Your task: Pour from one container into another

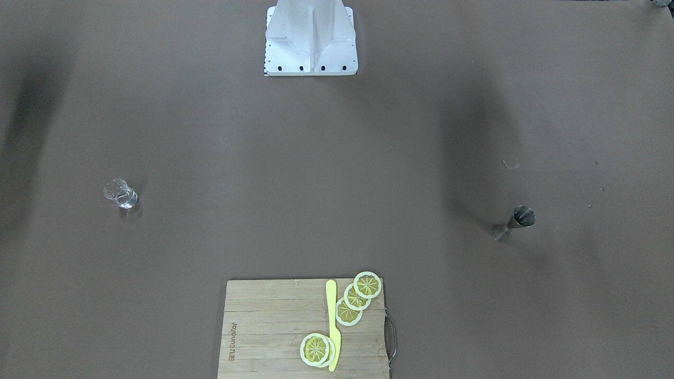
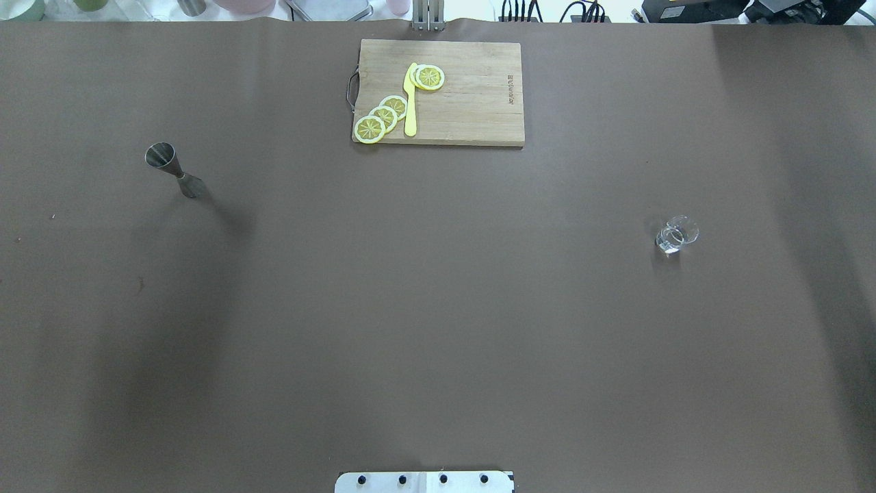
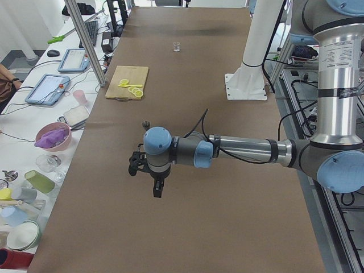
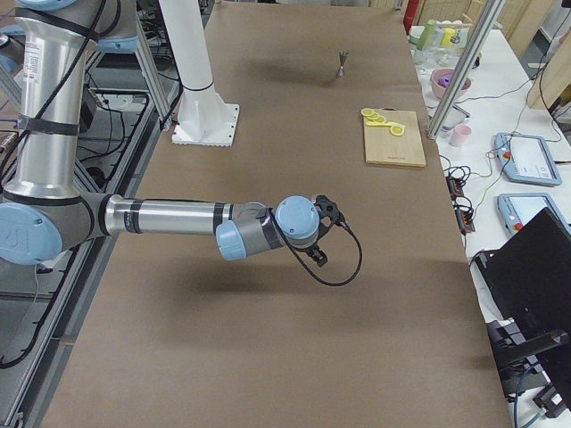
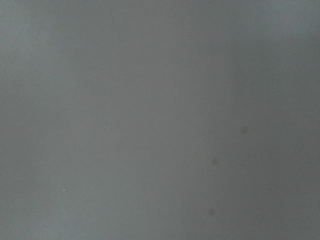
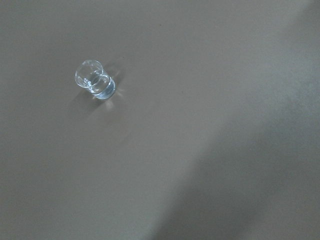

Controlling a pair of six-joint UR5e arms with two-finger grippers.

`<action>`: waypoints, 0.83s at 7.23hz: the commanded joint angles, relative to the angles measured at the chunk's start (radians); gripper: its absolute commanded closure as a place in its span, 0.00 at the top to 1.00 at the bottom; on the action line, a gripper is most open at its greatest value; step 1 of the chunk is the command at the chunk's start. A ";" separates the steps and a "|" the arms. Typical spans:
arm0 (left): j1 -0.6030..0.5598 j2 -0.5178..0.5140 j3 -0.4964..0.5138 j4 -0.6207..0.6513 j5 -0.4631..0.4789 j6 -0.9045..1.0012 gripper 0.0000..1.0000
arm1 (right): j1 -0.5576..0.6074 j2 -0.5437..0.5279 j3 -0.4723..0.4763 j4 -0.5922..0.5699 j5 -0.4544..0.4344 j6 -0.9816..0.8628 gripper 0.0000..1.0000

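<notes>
Overhead exterior: finds cup (image 2: 676, 235) upright at right of table (image 2: 438, 308), jigger (image 2: 173, 170) well apart at left. Left gripper (image 3: 136, 166) and right gripper (image 4: 328, 212) both wide open. Risks tipping cup with skewed grasp, or spilling past jigger's small mouth.

Clear glossy glass cup (image 2: 676, 236), dull brushed-metal jigger (image 2: 174, 169), pale wooden board (image 2: 465, 92), matt brown table (image 2: 424, 308).

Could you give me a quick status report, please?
Left gripper and right gripper above table, jaws wide open. Glass cup and jigger upright, far apart, untouched. Cutting board off their line.
</notes>
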 commanded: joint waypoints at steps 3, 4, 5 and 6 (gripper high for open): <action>0.153 -0.013 -0.200 0.063 -0.011 -0.225 0.98 | 0.014 0.001 -0.040 0.148 0.099 -0.004 1.00; 0.172 -0.014 -0.212 0.060 -0.048 -0.231 0.98 | 0.014 0.000 -0.059 0.149 0.095 -0.010 1.00; 0.210 -0.013 -0.211 0.046 -0.088 -0.248 0.98 | 0.014 0.007 -0.080 0.149 0.093 -0.010 1.00; 0.245 -0.010 -0.211 -0.039 -0.088 -0.324 0.98 | 0.014 0.024 -0.103 0.149 0.078 -0.010 1.00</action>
